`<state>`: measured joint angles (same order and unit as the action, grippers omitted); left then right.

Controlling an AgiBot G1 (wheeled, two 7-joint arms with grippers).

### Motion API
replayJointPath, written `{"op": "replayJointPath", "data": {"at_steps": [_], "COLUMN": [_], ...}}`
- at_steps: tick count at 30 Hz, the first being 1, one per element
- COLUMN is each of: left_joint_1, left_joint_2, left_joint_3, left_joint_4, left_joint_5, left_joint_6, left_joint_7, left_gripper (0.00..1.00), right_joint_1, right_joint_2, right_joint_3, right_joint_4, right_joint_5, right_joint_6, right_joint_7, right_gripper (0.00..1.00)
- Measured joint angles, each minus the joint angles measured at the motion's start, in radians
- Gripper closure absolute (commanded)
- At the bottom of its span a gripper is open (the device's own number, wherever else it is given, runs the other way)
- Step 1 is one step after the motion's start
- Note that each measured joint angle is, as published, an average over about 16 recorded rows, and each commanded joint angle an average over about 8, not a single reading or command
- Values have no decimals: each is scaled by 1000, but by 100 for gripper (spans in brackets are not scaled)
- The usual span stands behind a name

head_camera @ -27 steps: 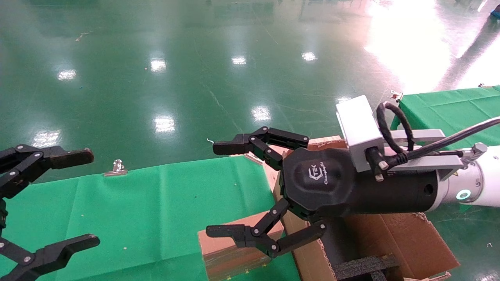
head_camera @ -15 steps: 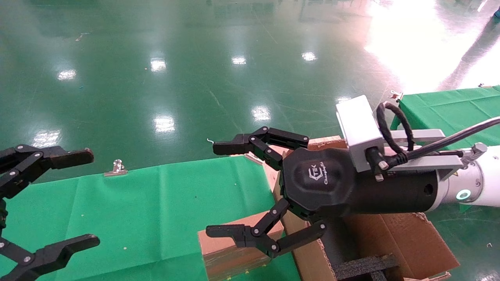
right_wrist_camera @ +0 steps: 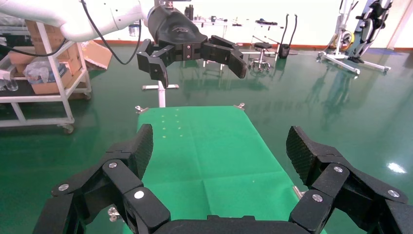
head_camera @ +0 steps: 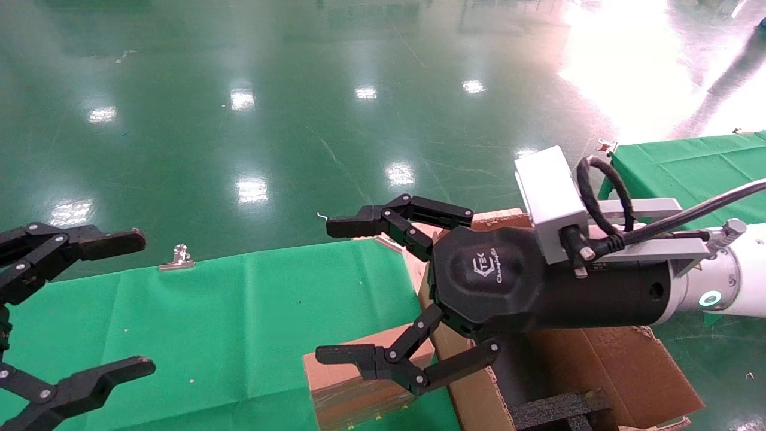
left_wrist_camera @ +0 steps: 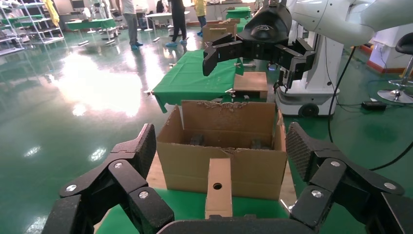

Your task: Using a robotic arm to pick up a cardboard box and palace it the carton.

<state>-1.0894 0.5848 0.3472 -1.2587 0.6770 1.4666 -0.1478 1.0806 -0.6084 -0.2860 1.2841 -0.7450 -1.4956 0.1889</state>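
Green table (head_camera: pixel 227 299) holds one cardboard box (head_camera: pixel 353 383), one carton (head_camera: pixel 604 365).

Large robotics lab or test hall, glossy green floor (head_camera: pixel 269 131) reflecting ceiling lights, rows of green-draped tables (left_wrist_camera: pixel 195 78), people standing (left_wrist_camera: pixel 178 19) far beyond the left end effector (left_wrist_camera: pixel 221 161), wheeled shelving cart (right_wrist_camera: pixel 44 92) stacked with boxes, office stools (right_wrist_camera: pixel 263 48)

White robotic arm (head_camera: pixel 739 281), black logo-marked claw (head_camera: pixel 344 293), silver camera block (head_camera: pixel 550 194).
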Motion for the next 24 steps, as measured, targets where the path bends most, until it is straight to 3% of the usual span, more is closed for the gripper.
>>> {"op": "replayJointPath", "data": {"at_steps": [8,24], "left_joint_1": [0,0], "left_joint_2": [0,0], "left_joint_3": [0,0], "left_joint_4": [0,0], "left_joint_5": [0,0], "left_joint_6": [0,0], "left_joint_7": [0,0], "left_gripper": [100,100], "right_joint_1": [54,306], "right_joint_2": [0,-122], "right_joint_3": [-45,-299], "right_joint_4": [-1,-24], "right_joint_5": [-112,-555], "right_joint_6": [-9,-73], "right_joint_7": [8,16], "right_gripper": [0,0]}}
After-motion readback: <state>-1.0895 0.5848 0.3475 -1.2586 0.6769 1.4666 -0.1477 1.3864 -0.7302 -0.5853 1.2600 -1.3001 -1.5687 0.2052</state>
